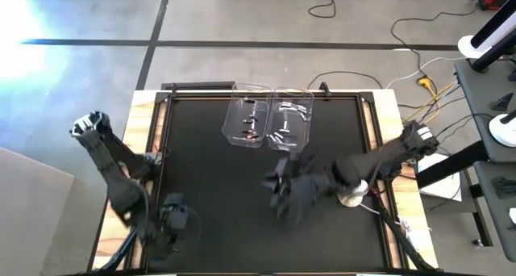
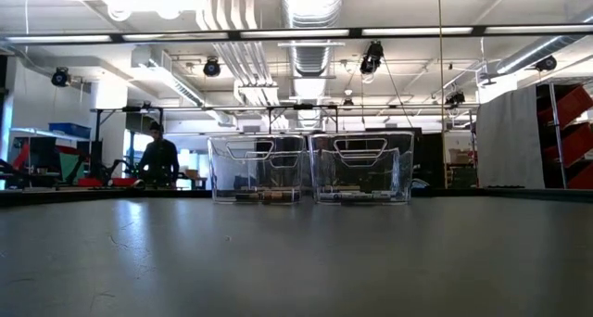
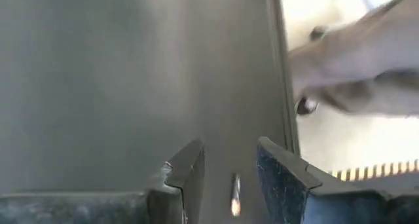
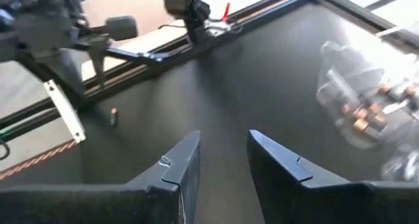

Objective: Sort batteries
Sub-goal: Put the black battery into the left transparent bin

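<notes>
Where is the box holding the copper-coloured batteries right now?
From above, the left clear bin sits at the table's far edge, touching its twin bin on the right; the right gripper is nearest.

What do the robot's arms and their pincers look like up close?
Both arms are dark, jointed and slim. The left arm has a pale grey end piece. Each gripper, left and right, ends in two flat, dark, wedge-shaped fingers with angular tips.
</notes>
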Robot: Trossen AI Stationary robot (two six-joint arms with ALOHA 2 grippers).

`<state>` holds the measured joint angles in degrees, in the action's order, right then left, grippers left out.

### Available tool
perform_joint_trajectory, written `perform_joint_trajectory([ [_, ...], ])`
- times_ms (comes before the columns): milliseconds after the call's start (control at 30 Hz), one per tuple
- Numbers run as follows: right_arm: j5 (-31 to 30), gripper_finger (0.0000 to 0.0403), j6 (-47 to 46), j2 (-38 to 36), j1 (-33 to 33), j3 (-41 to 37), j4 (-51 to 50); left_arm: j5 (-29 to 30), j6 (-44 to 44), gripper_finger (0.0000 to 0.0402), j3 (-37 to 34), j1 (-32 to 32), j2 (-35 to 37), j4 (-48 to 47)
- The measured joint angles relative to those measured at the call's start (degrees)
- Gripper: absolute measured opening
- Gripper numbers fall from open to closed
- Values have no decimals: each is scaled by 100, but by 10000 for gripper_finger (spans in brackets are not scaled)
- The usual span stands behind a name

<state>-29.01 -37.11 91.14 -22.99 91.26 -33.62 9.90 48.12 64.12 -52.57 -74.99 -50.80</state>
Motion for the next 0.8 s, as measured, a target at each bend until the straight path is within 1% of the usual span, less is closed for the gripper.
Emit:
perform_joint_trajectory([
  [133, -550, 123, -545, 319, -589, 15, 0, -23, 547, 116, -76, -576, -488, -34],
  [267, -938, 138, -936, 621, -894, 174, -3, -38, 790, 116, -142, -934, -1016, -81],
  [367, -967, 152, -1040, 821, -1009, 371, 1, -117, 1106, 118, -219, -1112, -1411, -71],
  [533, -976, 171, -1012, 1162, -1042, 849, -145, -634, 1148, 135, -232, -1415, -2061, 153],
  [667, -978, 179, -946, 1332, -1000, 1243, -394, -660, 1095, 149, -234, -1539, -2426, 531],
  [800, -985, 179, -876, 1441, -975, 1538, -716, -703, 1137, 151, -284, -1537, -2661, 559],
])
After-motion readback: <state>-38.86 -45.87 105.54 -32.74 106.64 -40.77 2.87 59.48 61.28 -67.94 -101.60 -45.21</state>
